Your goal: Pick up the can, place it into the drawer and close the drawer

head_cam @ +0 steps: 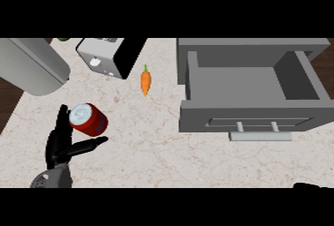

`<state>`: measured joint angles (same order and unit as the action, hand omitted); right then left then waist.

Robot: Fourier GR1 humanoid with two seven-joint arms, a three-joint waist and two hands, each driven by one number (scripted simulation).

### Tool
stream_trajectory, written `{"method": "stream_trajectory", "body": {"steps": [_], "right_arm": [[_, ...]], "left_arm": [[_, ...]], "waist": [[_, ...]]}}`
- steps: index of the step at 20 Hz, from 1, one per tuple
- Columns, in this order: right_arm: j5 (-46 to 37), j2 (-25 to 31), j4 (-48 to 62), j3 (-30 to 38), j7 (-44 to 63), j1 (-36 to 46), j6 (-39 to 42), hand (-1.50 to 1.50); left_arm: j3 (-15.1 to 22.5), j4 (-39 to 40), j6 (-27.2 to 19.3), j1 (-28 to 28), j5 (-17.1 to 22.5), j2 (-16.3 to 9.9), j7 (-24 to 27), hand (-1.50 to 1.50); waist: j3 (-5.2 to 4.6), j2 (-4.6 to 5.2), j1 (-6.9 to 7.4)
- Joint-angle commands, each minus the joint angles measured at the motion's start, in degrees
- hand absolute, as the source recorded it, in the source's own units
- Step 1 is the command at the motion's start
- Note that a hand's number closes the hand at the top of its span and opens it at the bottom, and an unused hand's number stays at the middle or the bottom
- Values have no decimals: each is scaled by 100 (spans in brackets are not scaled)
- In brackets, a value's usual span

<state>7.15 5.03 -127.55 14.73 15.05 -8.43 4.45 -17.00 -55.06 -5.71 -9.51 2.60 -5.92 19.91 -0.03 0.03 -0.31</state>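
Head view looks steeply down on a desk [150, 154] of pale, speckled stone with faint veins. The can [87, 119] is a short red cylinder with a silvery lid, standing upright near the desk's left edge. The left hand [65, 141], black and slender, sits beside it: its straight fingers [62, 121] run up along the can's left side, touching or nearly touching, and the thumb points out below the can, so the hand is spread and has hold of nothing. The drawer [251, 119] is a grey, boxy, flat-walled thing pulled out at the desk's right side, its hollow open upward, a pale bar handle [259, 136] on its front. Between can and drawer lies a broad stretch of bare stone. A carrot [146, 81], orange and tapered with a green tip, lies toward the desk's far edge, between a boxy white-and-black appliance [108, 55] and the drawer. A large, smooth grey cylinder [29, 66] lies across the far left corner. The right hand [313, 186] barely shows at the near right corner; its fingers cannot be told.
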Motion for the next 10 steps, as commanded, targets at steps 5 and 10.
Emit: {"method": "stream_trajectory", "body": {"steps": [5, 10], "right_arm": [[-139, -61, 183, -4, -161, -14, 178, -150], [-74, -201, 111, 15, -337, -287, 307, -150]], "left_arm": [[-294, 1814, 102, -600, 218, -153, 1204, -150], [-505, 3067, 288, -1407, 290, -731, 1317, -150]], "waist": [[-2, 10, -11], [-3, 15, -49]]}}
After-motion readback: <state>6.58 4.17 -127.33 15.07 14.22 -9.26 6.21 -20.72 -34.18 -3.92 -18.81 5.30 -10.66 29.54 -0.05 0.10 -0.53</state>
